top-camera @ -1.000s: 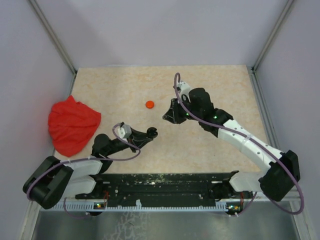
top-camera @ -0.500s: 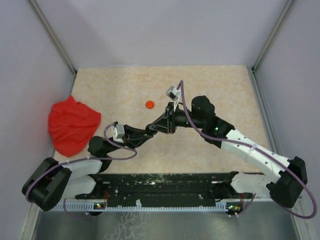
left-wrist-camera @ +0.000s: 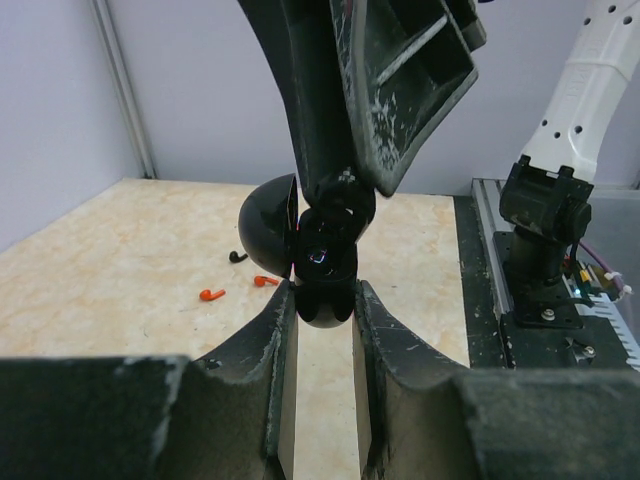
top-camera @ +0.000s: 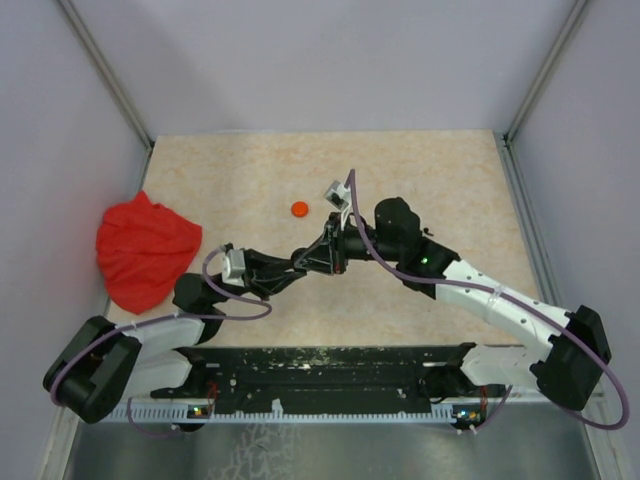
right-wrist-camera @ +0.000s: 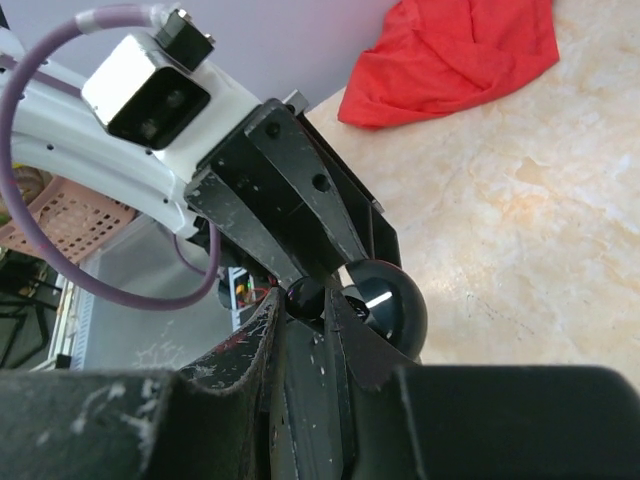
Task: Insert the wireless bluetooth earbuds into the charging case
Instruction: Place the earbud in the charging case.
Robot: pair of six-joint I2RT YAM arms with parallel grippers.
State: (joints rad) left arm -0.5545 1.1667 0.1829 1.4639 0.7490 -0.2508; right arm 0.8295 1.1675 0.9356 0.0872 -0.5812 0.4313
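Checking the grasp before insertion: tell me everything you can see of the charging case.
The case is small, rounded, glossy black plastic, its hinged lid swung open to one side. The left hand pinches its lower half between both fingers, holding it upright. The right hand's tips reach down into its open top; what they hold there cannot be made out.

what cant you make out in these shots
- Left wrist view: sockets of the charging case, covered by the right gripper.
- Right wrist view: whether that gripper holds an earbud, hidden by its own fingers.
- Top view: details of the case and the loose earbuds, too small to see.
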